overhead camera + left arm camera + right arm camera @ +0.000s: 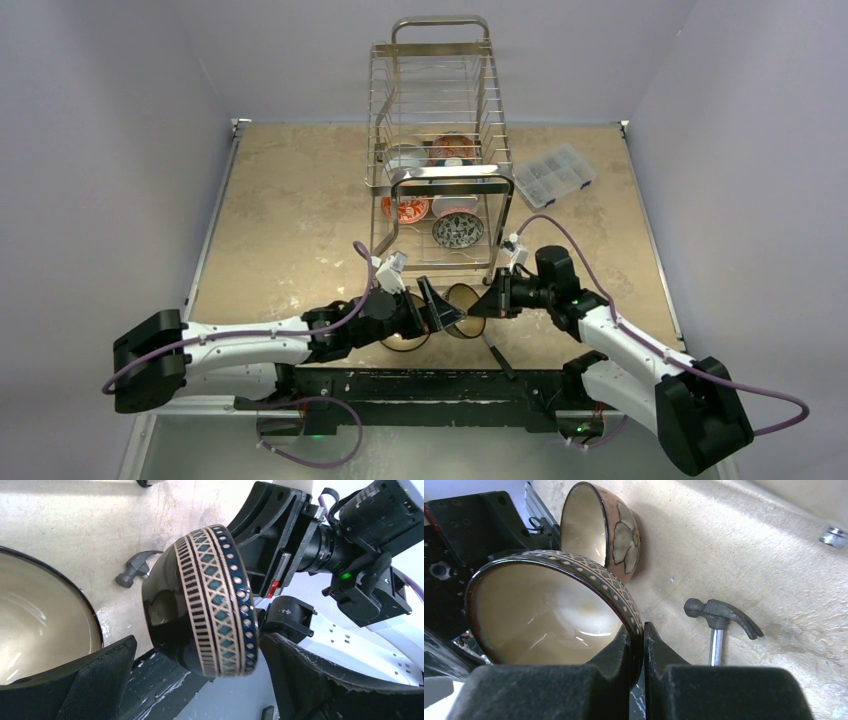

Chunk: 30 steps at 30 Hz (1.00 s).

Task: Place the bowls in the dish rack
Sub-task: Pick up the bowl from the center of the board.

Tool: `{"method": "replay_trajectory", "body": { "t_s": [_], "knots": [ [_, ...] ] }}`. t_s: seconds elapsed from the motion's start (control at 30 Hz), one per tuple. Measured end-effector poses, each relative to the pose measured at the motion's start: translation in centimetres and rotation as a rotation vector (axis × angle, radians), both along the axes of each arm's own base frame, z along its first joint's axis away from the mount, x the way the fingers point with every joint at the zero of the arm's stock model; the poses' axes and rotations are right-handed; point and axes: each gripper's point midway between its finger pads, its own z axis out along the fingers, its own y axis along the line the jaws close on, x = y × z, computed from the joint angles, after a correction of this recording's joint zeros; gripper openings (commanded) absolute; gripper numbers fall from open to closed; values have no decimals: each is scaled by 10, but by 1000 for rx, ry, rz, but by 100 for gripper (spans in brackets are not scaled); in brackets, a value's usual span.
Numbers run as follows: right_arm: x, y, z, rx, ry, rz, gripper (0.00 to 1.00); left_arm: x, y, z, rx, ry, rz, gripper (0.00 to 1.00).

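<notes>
Right pincer [638,636] pinches patterned bowl [544,605] by rim only; needs firm clamp, slow level carry to dish rack [432,48] ahead.

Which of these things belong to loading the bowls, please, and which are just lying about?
Job: dish rack; banded bowl gripped by the right hand; flower bowl; bowls already in the rack.
Lying about: hammer; clear compartment box.
</notes>
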Motion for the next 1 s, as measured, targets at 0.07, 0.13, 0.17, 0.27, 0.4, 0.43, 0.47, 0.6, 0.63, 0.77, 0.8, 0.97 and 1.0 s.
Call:
{"method": "replay_trajectory", "body": {
  "t_s": [0.07, 0.13, 0.17, 0.27, 0.4, 0.43, 0.47, 0.6, 0.63, 0.77, 0.8, 0.97, 1.0],
  "knots": [
    [-1, 1, 1, 5, 3, 4, 0, 0, -7, -3, 0, 6, -15, 94],
    [1, 1, 4, 8, -1, 4, 0, -1, -12, -9, 6, 14, -26, 91],
    [2, 2, 5, 10, -5, 4, 0, -1, -13, -12, 12, 19, -31, 90],
    [3, 2, 7, 12, -11, 3, 0, -1, -19, -14, 7, 20, -39, 84],
    [4, 3, 9, 15, -12, 2, 0, 1, -23, -10, -16, 17, -36, 75],
    [4, 3, 9, 15, -12, 2, 0, 1, -23, -8, -24, 14, -36, 72],
    [4, 3, 9, 15, -13, 2, 0, 2, -24, -5, -34, 11, -34, 69],
    [5, 3, 9, 12, -15, 0, 3, 4, -24, -3, -43, 7, -21, 55],
    [5, 2, 9, 10, -15, -1, 8, 4, -23, -3, -40, 7, -17, 50],
    [6, 3, 12, 14, -15, -1, 26, 5, -21, -1, -42, 4, -7, 33],
    [6, 4, 13, 17, -17, 0, 31, 5, -20, 0, -45, 3, -6, 30],
    [12, 5, 22, 23, -43, -4, 60, 5, -10, -6, -14, 14, 5, 13],
    [13, 5, 22, 21, -44, -5, 65, 6, -7, -8, -4, 18, 9, 10]
  ]
}}
